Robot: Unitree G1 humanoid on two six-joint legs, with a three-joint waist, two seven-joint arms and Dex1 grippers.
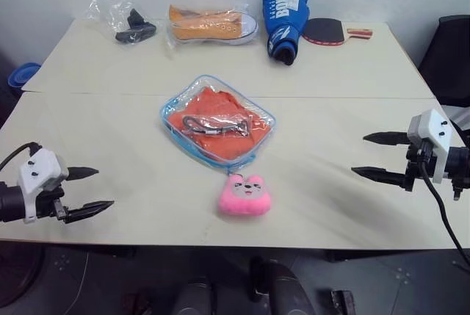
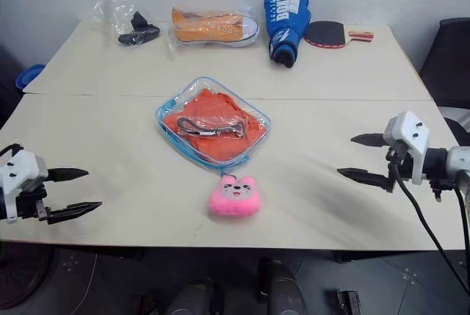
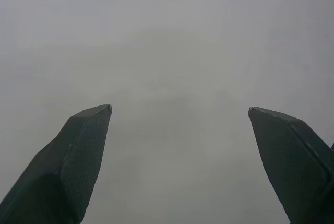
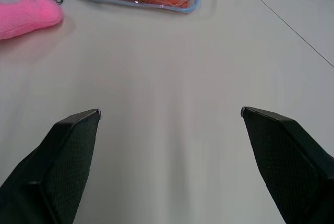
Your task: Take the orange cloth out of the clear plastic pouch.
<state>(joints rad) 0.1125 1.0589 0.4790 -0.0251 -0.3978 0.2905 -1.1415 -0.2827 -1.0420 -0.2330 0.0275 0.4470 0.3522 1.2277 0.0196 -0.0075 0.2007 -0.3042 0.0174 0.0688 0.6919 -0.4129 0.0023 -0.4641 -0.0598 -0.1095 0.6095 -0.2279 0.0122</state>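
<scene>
At mid-desk (image 1: 110, 124) the clear plastic pouch (image 1: 257, 117) holds the orange cloth (image 1: 220, 106); left gripper (image 1: 92, 192) and right gripper (image 1: 374, 156) hover wide open, well apart

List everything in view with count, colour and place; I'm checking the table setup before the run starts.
pouch: one, clear with light blue trim, table centre
cloth: one, orange, inside the pouch
clip: one, dark, in the pouch on the cloth
plush: one, pink, just in front of the pouch
bag: one, clear, black item inside, far left
sneaker: one, orange with white sole, in clear wrap, far edge
glove: one, blue, far edge, right of the sneaker
paddle: one, dark face, red handle, beside the glove
table: one, cream
left gripper: one, black fingers open, near left
right gripper: one, black fingers open, near right
</scene>
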